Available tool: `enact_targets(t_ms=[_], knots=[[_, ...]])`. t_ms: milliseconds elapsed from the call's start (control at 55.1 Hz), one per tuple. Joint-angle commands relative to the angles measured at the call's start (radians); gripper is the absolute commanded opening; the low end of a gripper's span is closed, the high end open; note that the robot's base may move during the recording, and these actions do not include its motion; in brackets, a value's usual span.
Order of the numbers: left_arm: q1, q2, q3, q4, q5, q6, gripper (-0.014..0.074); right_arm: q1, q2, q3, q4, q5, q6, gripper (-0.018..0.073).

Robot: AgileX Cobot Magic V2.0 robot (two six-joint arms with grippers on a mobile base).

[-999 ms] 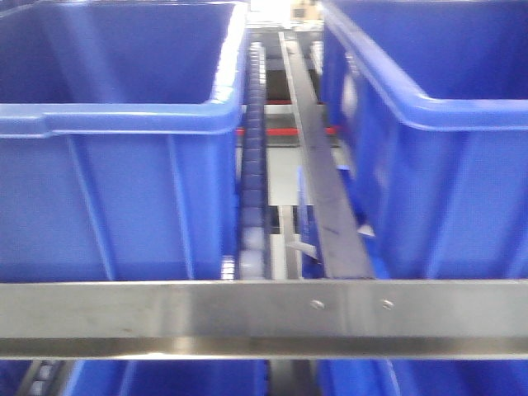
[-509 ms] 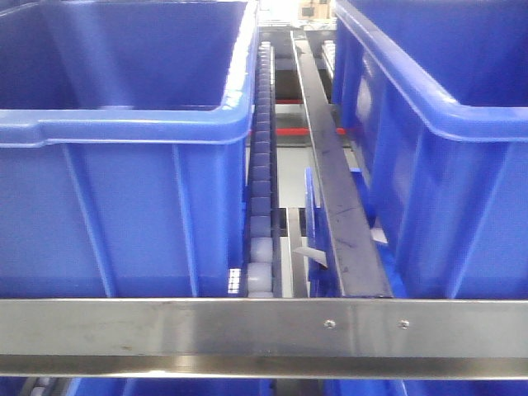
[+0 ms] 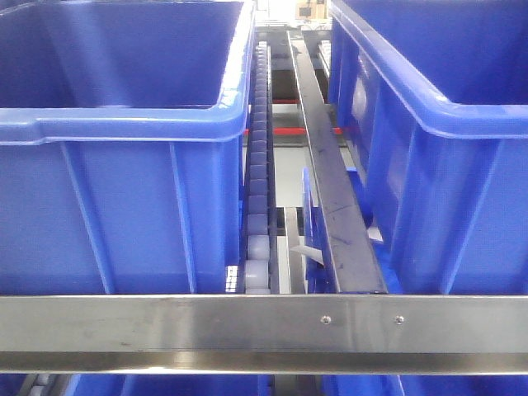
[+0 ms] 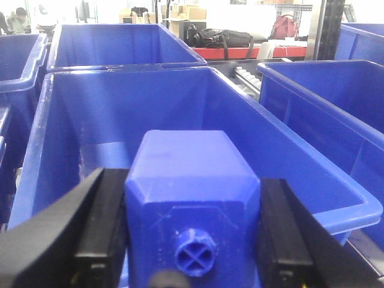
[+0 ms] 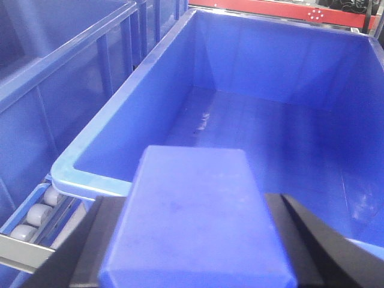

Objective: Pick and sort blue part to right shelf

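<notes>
My left gripper (image 4: 192,240) is shut on a blue part (image 4: 192,198), a blocky piece with a round cross-marked stub, held above a large blue crate (image 4: 72,108). My right gripper (image 5: 195,240) is shut on another blue part (image 5: 195,222), a smooth rectangular block, held over the near rim of a second blue crate (image 5: 150,72). The right shelf shows in the front view: a steel front rail (image 3: 206,330) with two screws, a blue-and-white roller track (image 3: 258,206), and blue crates left (image 3: 124,206) and right (image 3: 445,165). Neither gripper shows in the front view.
A dark steel divider bar (image 3: 334,206) runs between the crates beside the roller track. More blue crates stand behind and to the right in the left wrist view (image 4: 324,96). White rollers (image 5: 36,216) and a steel rail lie below the right crate's rim.
The front view has shifted and sharpened: the rail sits slightly lower in frame than a second ago, and the crates and screws moved a little sideways. No gripper enters that view.
</notes>
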Motion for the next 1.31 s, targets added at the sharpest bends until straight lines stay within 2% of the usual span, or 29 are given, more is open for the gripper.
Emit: enact_targets(t_ms=[0, 581, 726, 963, 1144, 1289], knots=[[-0.001, 0.015, -0.028, 0.002, -0.09, -0.008, 0.0302, -0.002, 0.013, -0.03, -0.001, -0.092, -0.007, 0.0189], [-0.001, 0.05, -0.06, 0.002, -0.099, -0.008, 0.0302, -0.002, 0.013, -0.03, -0.001, -0.092, -0.007, 0.0189], [-0.001, 0.206, -0.164, -0.003, -0.046, -0.008, 0.0302, -0.002, 0.013, -0.03, -0.001, -0.092, -0.007, 0.0189], [-0.001, 0.598, -0.413, -0.089, 0.054, -0.008, 0.0302, -0.002, 0.013, -0.03, -0.001, -0.092, -0.007, 0.0189], [-0.001, 0.887, -0.589, -0.089, 0.114, -0.008, 0.0302, -0.002, 0.013, -0.03, -0.001, -0.092, -0.007, 0.0189], [0.049, 1.065, -0.708, -0.089, 0.119, -0.019, 0.0302, -0.002, 0.013, -0.03, -0.001, -0.092, -0.007, 0.0189]])
